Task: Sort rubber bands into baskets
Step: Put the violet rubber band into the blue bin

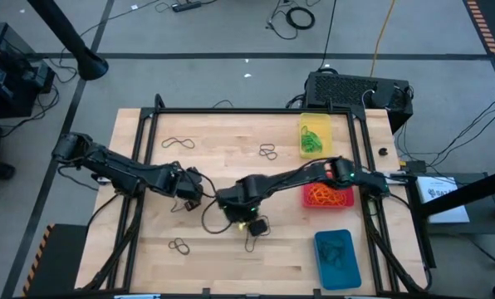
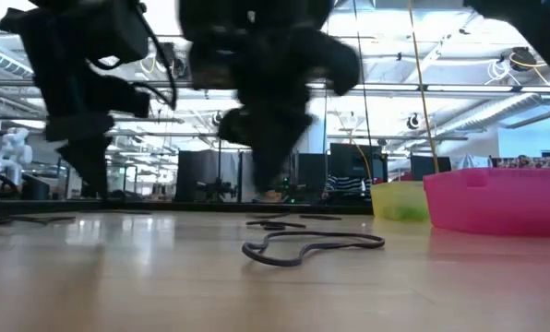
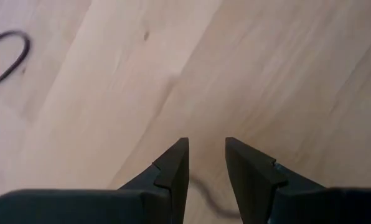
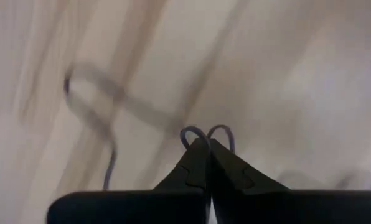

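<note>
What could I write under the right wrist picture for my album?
The right pincer, fingers pressed shut, pinches a thin dark rubber band loop just above the pale wooden table.

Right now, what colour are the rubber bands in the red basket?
Orange, seen best in the high view.

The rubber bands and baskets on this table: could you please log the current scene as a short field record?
left end effector: open, low over a dark rubber band, mid-table
right end effector: shut on a dark rubber band, mid-table
yellow basket: green bands inside
red basket: orange bands inside
blue basket: dark bands inside
loose dark bands: several still scattered on the wooden table
</note>
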Robot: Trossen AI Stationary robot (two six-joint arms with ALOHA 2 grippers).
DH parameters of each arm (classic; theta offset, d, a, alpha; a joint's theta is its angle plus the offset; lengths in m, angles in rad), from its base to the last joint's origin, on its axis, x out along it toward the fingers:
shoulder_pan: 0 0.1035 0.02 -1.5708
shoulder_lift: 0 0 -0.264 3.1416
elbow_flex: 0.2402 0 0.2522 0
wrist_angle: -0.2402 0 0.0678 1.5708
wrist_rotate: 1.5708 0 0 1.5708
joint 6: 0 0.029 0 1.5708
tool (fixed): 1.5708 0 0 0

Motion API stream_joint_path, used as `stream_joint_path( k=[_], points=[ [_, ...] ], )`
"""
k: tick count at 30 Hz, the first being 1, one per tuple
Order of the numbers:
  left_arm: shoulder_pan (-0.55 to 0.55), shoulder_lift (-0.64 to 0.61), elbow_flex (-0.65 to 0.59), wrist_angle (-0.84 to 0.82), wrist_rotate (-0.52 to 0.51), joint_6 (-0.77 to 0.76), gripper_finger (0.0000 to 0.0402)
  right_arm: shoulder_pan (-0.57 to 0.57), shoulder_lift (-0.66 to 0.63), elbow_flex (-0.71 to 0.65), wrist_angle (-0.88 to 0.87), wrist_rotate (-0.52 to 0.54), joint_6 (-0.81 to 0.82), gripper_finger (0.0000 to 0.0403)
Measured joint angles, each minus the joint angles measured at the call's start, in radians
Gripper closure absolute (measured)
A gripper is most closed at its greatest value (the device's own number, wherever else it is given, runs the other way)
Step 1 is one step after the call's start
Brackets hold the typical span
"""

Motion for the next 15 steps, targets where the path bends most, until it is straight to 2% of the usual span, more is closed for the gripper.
stream_joint_path(
  k=[4, 8, 12, 15],
  points=[
    [0.033, 0.000, 0.000, 0.117, 0.014, 0.000, 0.0288, 0.002, -0.119, -0.149, -0.074, 0.001, 0.035, 0.0403],
    [0.056, 0.000, 0.000, 0.234, 0.077, -0.012, 0.0288, 0.052, -0.333, -0.457, 0.016, -0.020, 0.152, 0.0403],
    [0.059, 0.000, 0.000, 0.304, 0.086, -0.107, 0.0288, 0.156, -0.578, -0.794, 0.177, -0.038, 0.392, 0.0403],
    [0.059, 0.000, 0.000, 0.358, 0.088, -0.180, 0.0288, 0.268, -0.756, -0.972, 0.278, -0.034, 0.640, 0.0403]
  ],
)
